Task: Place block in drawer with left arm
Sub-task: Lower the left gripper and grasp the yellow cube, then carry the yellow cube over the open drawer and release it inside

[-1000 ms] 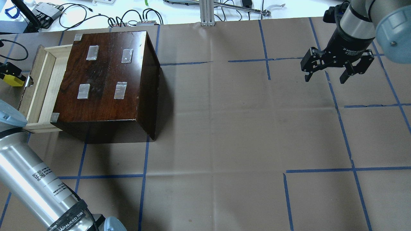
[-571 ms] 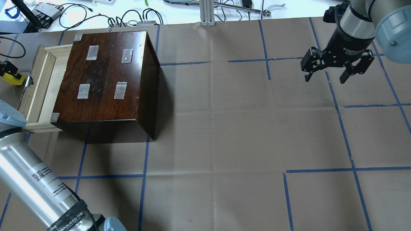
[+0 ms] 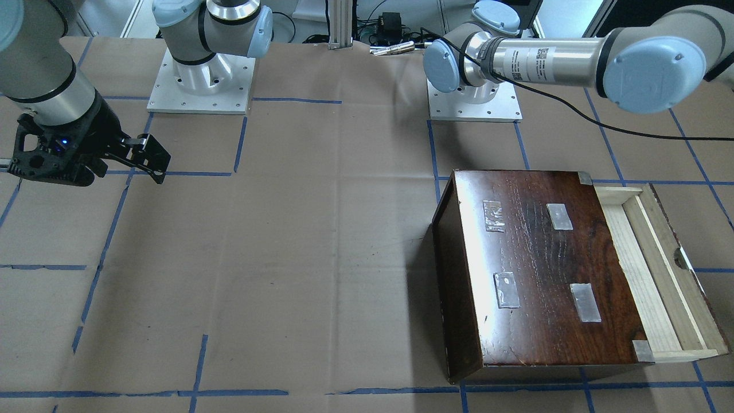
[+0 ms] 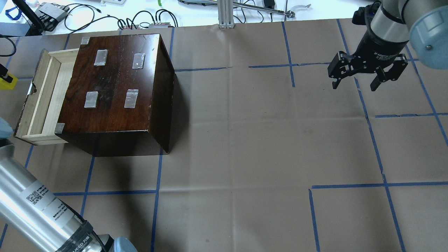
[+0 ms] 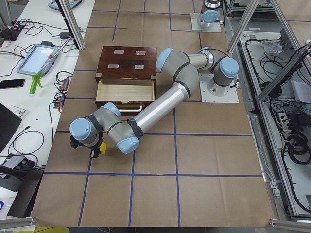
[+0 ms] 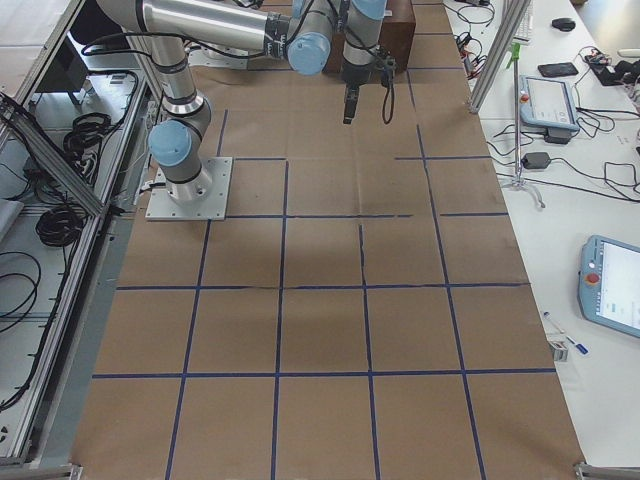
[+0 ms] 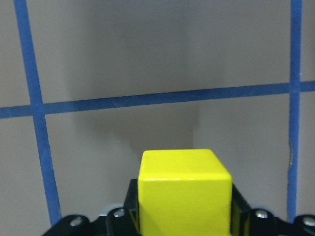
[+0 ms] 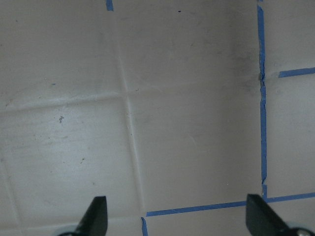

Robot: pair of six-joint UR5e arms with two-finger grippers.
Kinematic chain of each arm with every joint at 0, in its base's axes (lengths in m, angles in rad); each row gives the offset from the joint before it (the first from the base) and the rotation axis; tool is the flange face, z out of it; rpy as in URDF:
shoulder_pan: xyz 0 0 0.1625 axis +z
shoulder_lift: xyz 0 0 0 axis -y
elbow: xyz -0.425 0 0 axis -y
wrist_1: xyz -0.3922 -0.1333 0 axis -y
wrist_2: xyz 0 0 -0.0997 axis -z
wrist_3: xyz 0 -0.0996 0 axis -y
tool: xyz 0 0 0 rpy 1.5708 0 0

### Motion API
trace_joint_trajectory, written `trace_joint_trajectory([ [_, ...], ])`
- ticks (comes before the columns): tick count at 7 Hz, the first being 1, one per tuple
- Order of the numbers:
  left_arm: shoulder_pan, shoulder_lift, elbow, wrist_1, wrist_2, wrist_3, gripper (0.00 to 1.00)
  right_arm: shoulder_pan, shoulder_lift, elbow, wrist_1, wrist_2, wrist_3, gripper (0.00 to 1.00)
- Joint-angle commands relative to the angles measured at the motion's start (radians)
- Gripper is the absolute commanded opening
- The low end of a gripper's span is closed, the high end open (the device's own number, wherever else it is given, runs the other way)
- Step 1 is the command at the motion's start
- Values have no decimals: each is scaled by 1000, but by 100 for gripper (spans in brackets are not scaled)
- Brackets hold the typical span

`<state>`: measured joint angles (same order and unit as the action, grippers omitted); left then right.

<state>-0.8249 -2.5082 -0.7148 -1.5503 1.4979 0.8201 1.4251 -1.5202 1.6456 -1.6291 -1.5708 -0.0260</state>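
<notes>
The yellow block (image 7: 184, 191) is gripped in my left gripper (image 5: 95, 148) and held above the brown paper. It shows at the far left edge of the overhead view (image 4: 7, 82), to the left of the drawer's dark front panel and apart from it. The drawer (image 4: 45, 94) is pulled open from the dark-brown box (image 4: 115, 80). Its pale wood inside shows bare (image 3: 648, 275). My right gripper (image 4: 355, 84) is open and empty, over the far right of the table (image 8: 177, 221).
The left arm's long silver link (image 4: 31, 206) crosses the near left corner, below the drawer. Cables and devices (image 4: 52, 14) lie beyond the table's far edge. Blue tape lines (image 4: 157, 175) grid the brown paper.
My left gripper has carried the block further left, away from the drawer front and nearly out of the overhead view. The left arm's link has shifted left too. The right arm is still.
</notes>
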Motion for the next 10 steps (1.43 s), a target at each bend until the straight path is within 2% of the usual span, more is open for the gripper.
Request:
trace_joint_trajectory([
  [1, -2, 240, -234, -2, 2, -31, 17, 0, 0, -1, 0, 0, 0, 100],
  [4, -11, 533, -538, 10, -1, -100, 18, 0, 0, 0, 0, 2, 0, 100],
  [6, -72, 671, -696, 13, -2, -197, 18, 0, 0, 0, 0, 0, 1, 100],
  [8, -185, 729, -768, 74, -1, -293, 18, 0, 0, 0, 0, 0, 1, 100],
  [10, -232, 739, -810, 75, 1, -338, 18, 0, -1, 0, 0, 0, 0, 100],
])
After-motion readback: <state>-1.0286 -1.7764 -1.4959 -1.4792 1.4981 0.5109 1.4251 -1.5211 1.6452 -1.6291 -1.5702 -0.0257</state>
